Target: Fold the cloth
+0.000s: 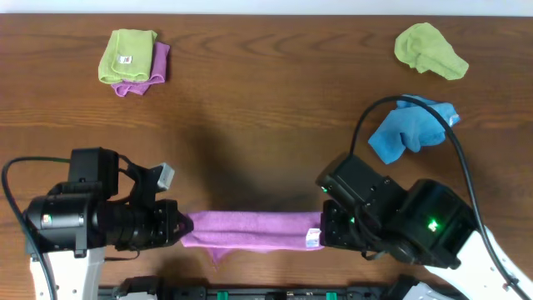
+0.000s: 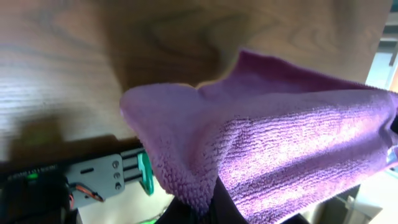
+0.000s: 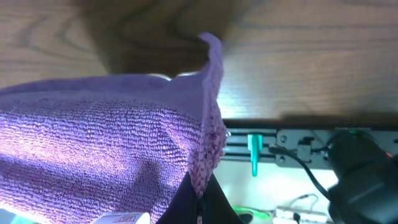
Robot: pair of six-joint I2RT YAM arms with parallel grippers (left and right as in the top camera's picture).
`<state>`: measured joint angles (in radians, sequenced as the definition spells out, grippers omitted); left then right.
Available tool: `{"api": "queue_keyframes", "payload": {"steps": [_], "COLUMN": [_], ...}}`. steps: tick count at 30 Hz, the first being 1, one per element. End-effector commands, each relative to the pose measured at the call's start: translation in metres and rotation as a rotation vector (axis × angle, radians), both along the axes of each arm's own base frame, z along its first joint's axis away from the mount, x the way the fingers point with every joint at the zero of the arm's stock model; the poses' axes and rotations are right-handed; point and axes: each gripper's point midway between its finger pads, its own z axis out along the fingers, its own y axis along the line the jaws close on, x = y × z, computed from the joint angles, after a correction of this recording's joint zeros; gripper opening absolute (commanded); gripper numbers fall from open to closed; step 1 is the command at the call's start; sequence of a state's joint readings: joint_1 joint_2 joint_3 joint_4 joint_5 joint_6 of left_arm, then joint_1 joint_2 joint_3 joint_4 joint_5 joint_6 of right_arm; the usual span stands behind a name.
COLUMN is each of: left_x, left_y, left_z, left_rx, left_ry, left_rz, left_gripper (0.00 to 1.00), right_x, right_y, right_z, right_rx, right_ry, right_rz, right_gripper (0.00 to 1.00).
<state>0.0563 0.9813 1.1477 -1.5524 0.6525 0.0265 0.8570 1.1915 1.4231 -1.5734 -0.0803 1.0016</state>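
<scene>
Cloth (image 1: 250, 229): lilac microfibre with nubby looped pile, drawn into long narrow band, layers doubled. White tag (image 1: 313, 238) at its right end. Band spans near edge of dark wood-grain table (image 1: 266, 108), strung between my two hands; lifted clear of the table. My left hand (image 1: 185, 225) clenched on left end, arm raised, pointing right. My right hand (image 1: 323, 233) clenched on right end, pointing left. In both wrist views, soft folded corner bunches at pinch.
</scene>
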Motion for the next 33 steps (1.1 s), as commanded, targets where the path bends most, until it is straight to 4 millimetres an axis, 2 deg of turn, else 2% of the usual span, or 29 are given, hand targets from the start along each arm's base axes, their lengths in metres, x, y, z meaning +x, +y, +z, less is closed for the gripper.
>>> {"api": "queue_keyframes", "payload": {"steps": [1, 9, 16, 18, 21, 24, 30, 33], "left_x": [0.016, 0.053, 0.105, 0.123, 0.151, 0.181, 0.256, 0.285], "left_y": [0.022, 0.027, 0.035, 0.036, 0.039, 0.043, 0.049, 0.051], "left_z": [-0.007, -0.018, -0.028, -0.032, -0.043, -0.057, -0.084, -0.1], "left_rx": [0.126, 0.135, 0.163, 0.162, 0.164, 0.176, 0.167, 0.149], "left_ry": [-0.028, -0.032, -0.124, -0.149, -0.176, -0.207, -0.335, -0.365], "left_rz": [0.061, 0.077, 0.112, 0.118, 0.127, 0.147, 0.195, 0.24], "left_gripper": [0.06, 0.06, 0.06, 0.06, 0.06, 0.06, 0.06, 0.06], "right_x": [0.017, 0.046, 0.098, 0.118, 0.154, 0.195, 0.285, 0.318], "right_y": [-0.016, -0.003, -0.003, -0.002, 0.01, 0.018, 0.033, 0.036], "right_z": [-0.005, -0.032, -0.03, -0.03, -0.04, -0.057, -0.093, -0.11], "right_rx": [-0.11, -0.236, -0.268, -0.277, -0.269, -0.278, -0.282, -0.277], "right_ry": [-0.075, -0.071, -0.252, -0.315, -0.368, -0.418, -0.572, -0.632], "right_rz": [-0.05, -0.056, -0.141, -0.142, -0.106, -0.089, -0.042, -0.038], "right_gripper": [0.01, 0.01, 0.01, 0.01, 0.01, 0.01, 0.01, 0.02]}}
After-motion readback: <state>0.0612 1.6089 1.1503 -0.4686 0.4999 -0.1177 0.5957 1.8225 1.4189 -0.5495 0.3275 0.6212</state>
